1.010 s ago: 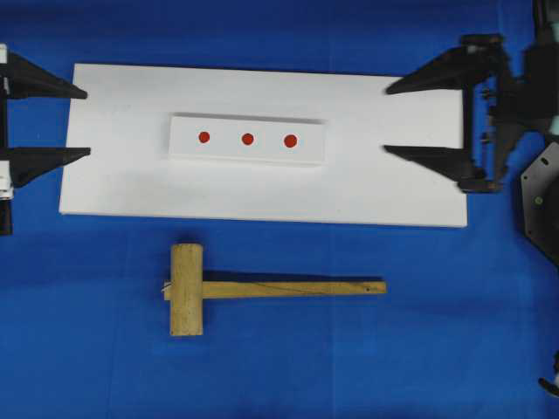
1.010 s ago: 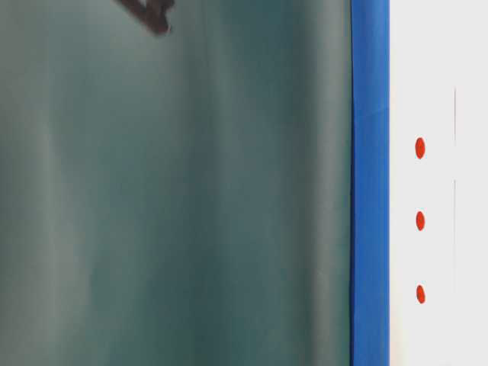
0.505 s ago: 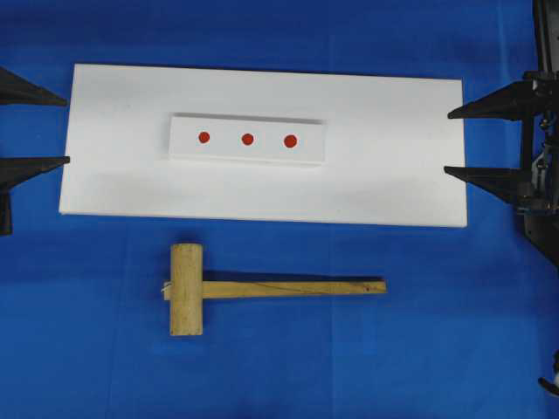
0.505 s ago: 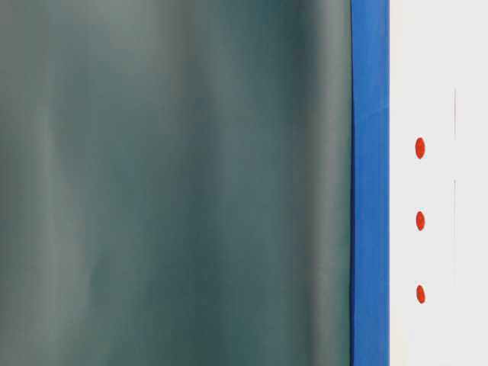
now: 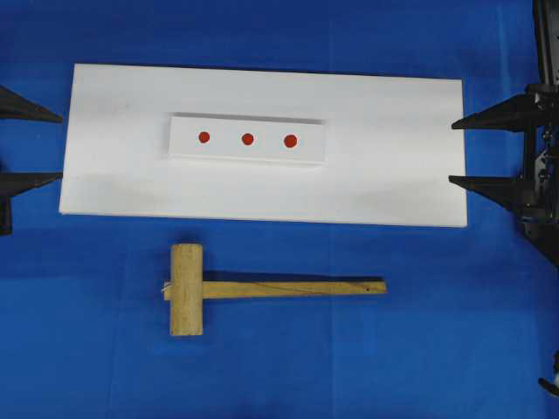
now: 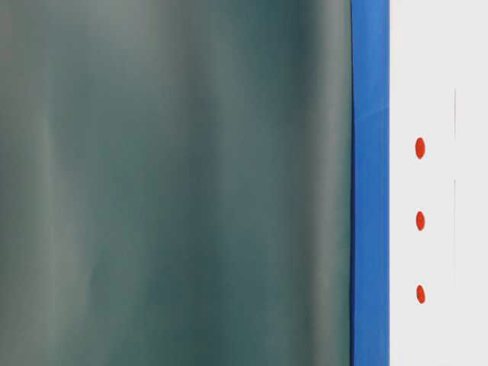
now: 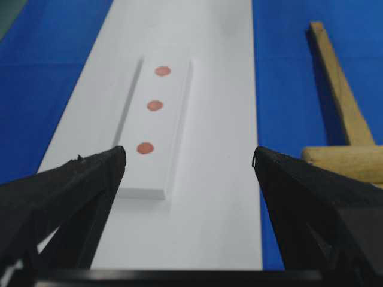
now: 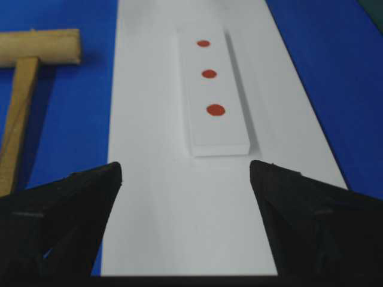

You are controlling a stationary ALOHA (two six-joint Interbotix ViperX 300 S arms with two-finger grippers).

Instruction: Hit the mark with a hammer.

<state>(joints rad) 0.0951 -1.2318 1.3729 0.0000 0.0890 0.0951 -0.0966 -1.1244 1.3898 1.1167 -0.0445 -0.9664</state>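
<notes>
The smooth wooden hammer [image 5: 262, 289] lies flat on the blue table [image 5: 437, 349] at 6 o'clock of the white board [image 5: 393, 175], handle pointing toward 3 o'clock. Both grippers' jaws stand apart, empty.

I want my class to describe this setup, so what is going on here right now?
Nothing is being handled yet. The light-brown wooden mallet lies untouched on the blue cloth, below the white board. On that board sits a small white raised block with three red dots. The left gripper and right gripper sit open and empty at the board's two ends.
</notes>
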